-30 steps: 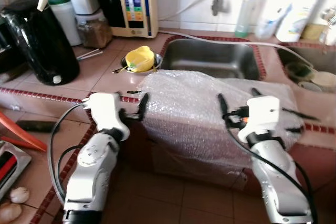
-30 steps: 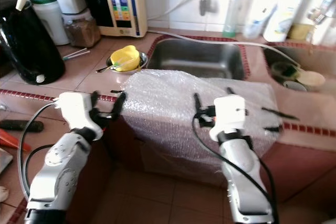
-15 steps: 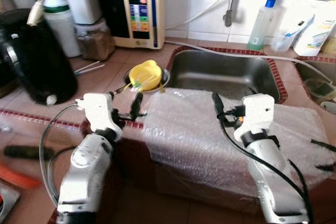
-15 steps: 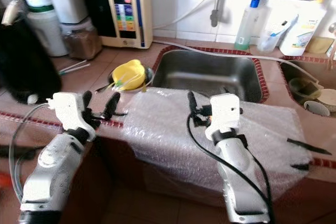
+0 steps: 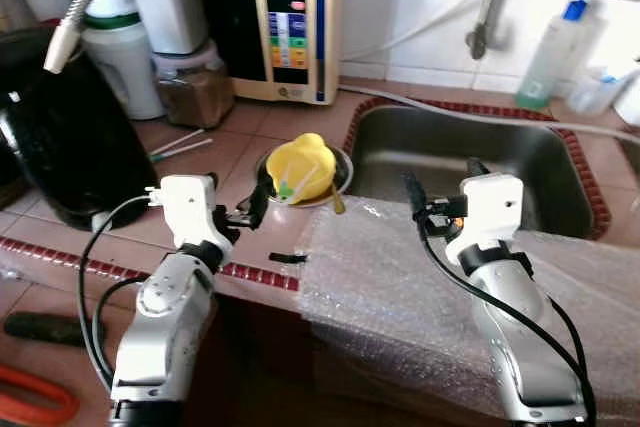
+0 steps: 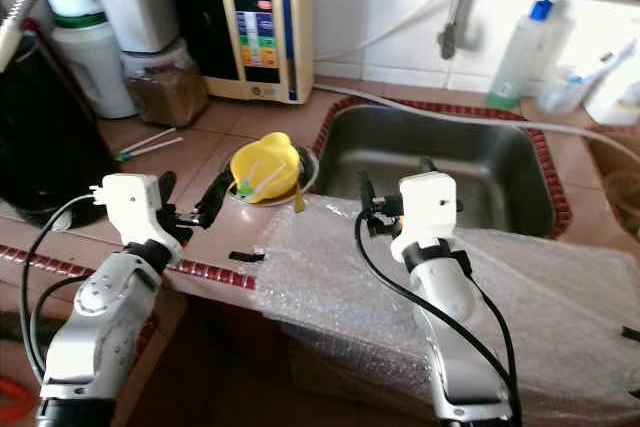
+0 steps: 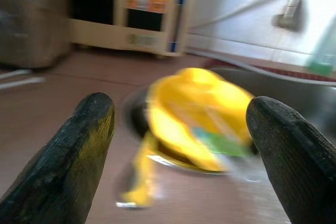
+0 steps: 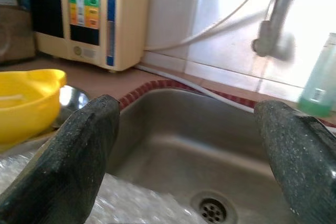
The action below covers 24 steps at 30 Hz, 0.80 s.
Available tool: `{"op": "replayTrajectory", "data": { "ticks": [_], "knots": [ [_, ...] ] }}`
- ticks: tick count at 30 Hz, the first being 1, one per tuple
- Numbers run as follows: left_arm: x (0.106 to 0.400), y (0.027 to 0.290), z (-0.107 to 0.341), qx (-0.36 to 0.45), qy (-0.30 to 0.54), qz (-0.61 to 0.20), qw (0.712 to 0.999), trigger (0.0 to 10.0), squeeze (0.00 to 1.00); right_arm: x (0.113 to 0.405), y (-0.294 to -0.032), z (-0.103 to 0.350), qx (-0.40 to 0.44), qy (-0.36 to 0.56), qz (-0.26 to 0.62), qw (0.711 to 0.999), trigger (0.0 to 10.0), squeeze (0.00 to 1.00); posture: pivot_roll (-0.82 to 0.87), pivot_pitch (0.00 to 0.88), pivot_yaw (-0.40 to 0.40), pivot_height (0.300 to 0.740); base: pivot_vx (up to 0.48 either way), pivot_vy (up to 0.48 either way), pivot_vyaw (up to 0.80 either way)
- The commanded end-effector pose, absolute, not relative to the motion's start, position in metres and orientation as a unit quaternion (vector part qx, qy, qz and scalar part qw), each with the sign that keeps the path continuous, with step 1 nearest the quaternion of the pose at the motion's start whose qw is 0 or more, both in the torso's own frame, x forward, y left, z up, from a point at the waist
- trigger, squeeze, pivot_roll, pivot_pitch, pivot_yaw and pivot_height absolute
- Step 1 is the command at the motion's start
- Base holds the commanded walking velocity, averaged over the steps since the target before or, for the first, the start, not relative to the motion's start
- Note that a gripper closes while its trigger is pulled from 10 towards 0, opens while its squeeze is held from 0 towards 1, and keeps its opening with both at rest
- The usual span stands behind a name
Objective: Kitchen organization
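1. Black kettle (image 5: pixel 70 137): stands at the far left of the tiled counter (image 5: pixel 215 152), with white containers behind it against the wall.
2. Water ioniser unit (image 5: pixel 295 22): cream casing with coloured panel buttons, upright at the back of the counter, just left of the sink.
3. Left gripper (image 5: pixel 250 209): raised above the counter's front edge, fingers spread wide and empty, aimed at the yellow cup. In the left wrist view the cup sits between the two black fingers (image 7: pixel 84 150), apart from both.
4. Yellow cup (image 5: pixel 302 167): bright yellow plastic, tilted, resting in a small steel bowl (image 5: pixel 340 162) on the counter just left of the sink. Something green and white lies inside it; detail is blurred. A yellow utensil handle hangs over the bowl's near rim.
5. Bubble wrap (image 5: pixel 400 287): clear sheet draped over the counter top and down its front edge, reaching up to the sink.
6. Right gripper (image 5: pixel 440 182): held over the bubble wrap at the sink's front rim, fingers wide apart, nothing held.
7. Sink (image 5: pixel 520 162): stainless steel, red-tiled border, drain visible in the right wrist view (image 8: pixel 212 211).
8. Green bottle (image 5: pixel 548 52): stands behind the sink by the wall.
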<state>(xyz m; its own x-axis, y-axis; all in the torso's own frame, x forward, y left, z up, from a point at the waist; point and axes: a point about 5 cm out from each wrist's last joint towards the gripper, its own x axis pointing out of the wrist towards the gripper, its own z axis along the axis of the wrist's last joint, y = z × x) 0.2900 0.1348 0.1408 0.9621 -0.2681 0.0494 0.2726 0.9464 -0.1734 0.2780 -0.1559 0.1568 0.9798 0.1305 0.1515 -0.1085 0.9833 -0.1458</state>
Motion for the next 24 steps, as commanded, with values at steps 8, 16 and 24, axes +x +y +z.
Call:
{"op": "replayTrajectory", "data": {
  "ticks": [8,16,24],
  "knots": [
    [0.2901,0.1392,0.1425,-0.085,-0.015,-0.132,0.988,10.0,0.00,0.2790,-0.1558,0.1576,-0.070,-0.081,0.062,0.992,10.0,0.00,0.01,0.000,0.021,0.740,0.000,-0.480,0.00],
    [0.2897,0.1408,0.1443,-0.102,-0.024,-0.122,0.987,10.0,0.00,0.2782,-0.1552,0.1561,-0.069,-0.078,0.063,0.993,10.0,0.00,0.01,0.000,0.020,0.740,0.000,-0.360,0.00],
    [0.2915,0.1464,0.1426,-0.078,-0.021,-0.095,0.992,10.0,0.00,0.2779,-0.1535,0.1556,-0.068,-0.078,0.067,0.992,10.0,0.00,0.02,0.000,0.019,0.740,0.000,0.000,0.00]
  ]
}}
